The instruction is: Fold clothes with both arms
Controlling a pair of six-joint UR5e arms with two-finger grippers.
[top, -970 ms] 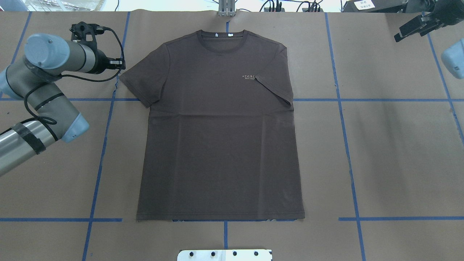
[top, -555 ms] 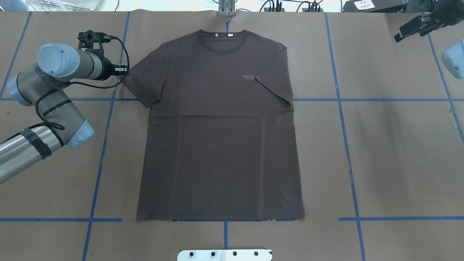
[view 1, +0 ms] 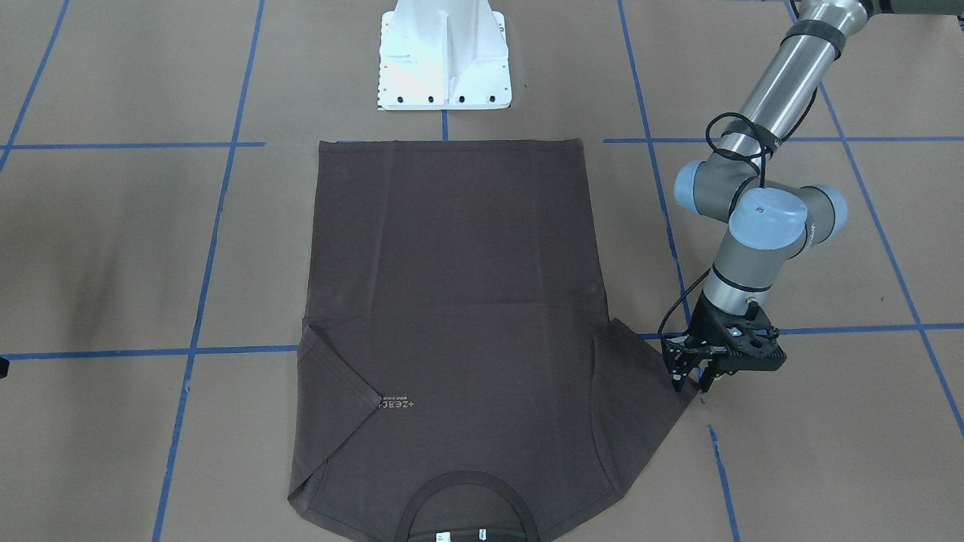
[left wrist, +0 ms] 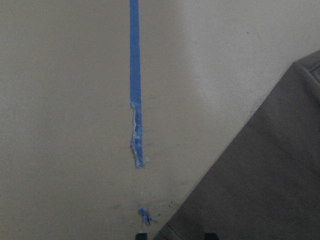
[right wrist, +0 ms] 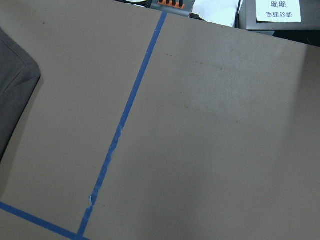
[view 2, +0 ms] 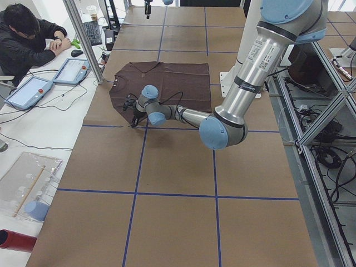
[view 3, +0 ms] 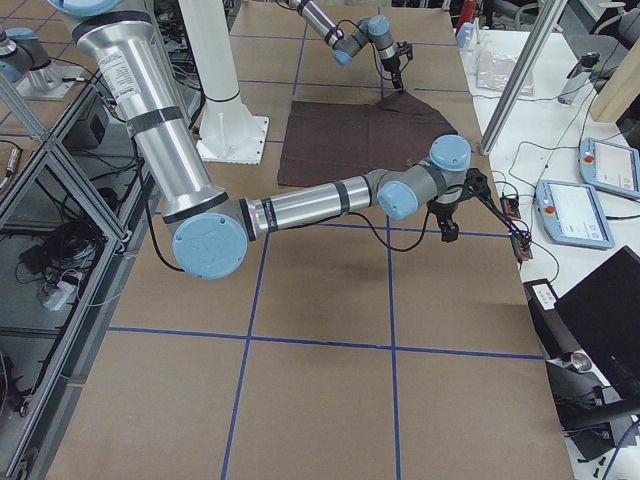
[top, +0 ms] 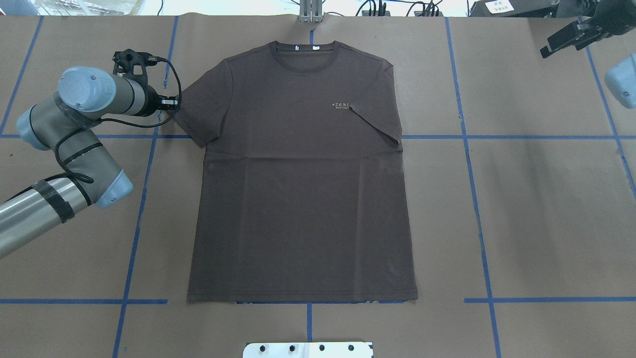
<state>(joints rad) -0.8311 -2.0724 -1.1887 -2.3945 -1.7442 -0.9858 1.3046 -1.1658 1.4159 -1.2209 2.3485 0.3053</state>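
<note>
Dark brown short-sleeved fabric T-shirt (top: 298,199) lay flat mid brown paper-covered tabletop (top: 521,223), collar at 12 o'clock. Left black 2-finger gripper (view 1: 689,380) was spread astride the 10 o'clock sleeve tip. Right black gripper (top: 566,40): couldn't tell. Such a shallow bite could've slipped off the hem.

Brown paper-covered table (top: 546,199) crossed by blue tape lines (top: 474,199); white side desk (view 2: 33,128).

Dark brown T-shirt (top: 298,199), pale logo (top: 341,105), brown table (top: 546,199) gridded with blue tape (top: 521,136); silver-grey left arm (top: 30,214), black gripper (view 1: 693,388)
</note>
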